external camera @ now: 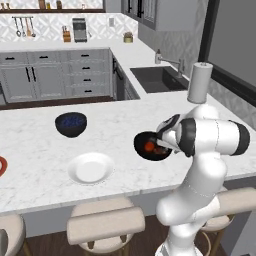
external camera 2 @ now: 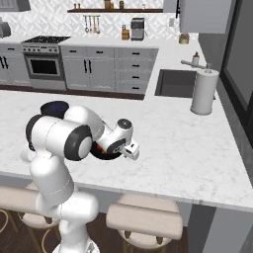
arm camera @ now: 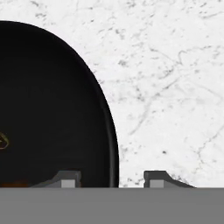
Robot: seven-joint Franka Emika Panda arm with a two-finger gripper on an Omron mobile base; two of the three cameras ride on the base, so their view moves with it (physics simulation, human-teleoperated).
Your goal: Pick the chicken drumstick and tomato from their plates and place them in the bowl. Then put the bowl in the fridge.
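The black bowl (external camera: 141, 149) sits on the marble counter near its front edge, with the red-orange tomato (external camera: 149, 147) inside. A brownish piece beside the tomato (external camera: 160, 149), half hidden by the hand, looks like the chicken drumstick. My gripper (arm camera: 111, 179) points down at the bowl's (arm camera: 52, 109) right rim. One fingertip (arm camera: 68, 178) is inside the bowl and the other fingertip (arm camera: 155, 178) is outside. A small gap shows on each side of the rim. From the right base view the hand (external camera 2: 129, 149) covers most of the bowl (external camera 2: 105, 154). The white plate (external camera: 91, 168) and the red-rimmed plate (external camera: 1, 166) lie to the left. The fridge is out of view.
A deep blue speckled bowl (external camera: 70, 123) stands behind the white plate. A paper towel roll (external camera: 199, 82) and a sink (external camera: 159, 79) are at the back right. Padded stools (external camera: 106, 223) line the counter's front edge.
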